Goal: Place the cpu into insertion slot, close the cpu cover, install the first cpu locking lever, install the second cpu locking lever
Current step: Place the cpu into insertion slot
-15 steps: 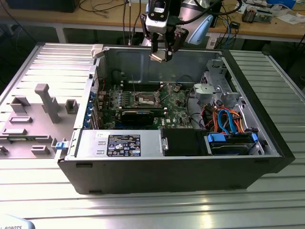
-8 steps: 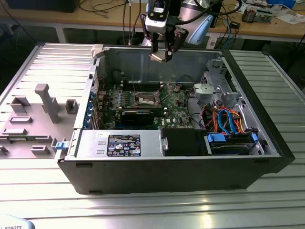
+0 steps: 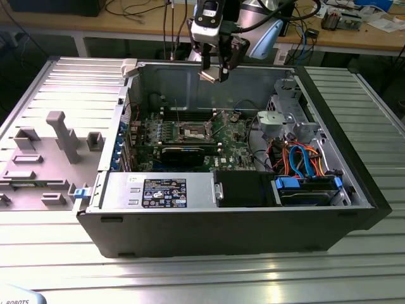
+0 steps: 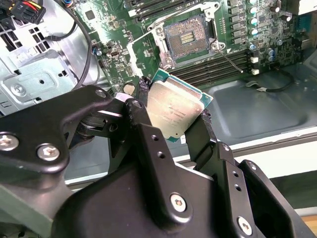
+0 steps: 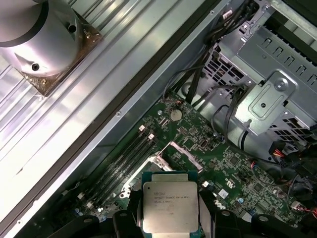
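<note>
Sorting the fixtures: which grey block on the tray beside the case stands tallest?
The T-topped post; the other blocks around it are squat and much lower.

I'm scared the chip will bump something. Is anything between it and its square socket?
Nothing visible. The gripper holds the cpu in open air above the motherboard, and the insertion slot has its dark centre uncovered.

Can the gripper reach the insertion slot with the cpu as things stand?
Probably yes: the gripper, shut on the cpu, hangs above the open case, and the insertion slot lies uncovered, nothing across it.
</note>
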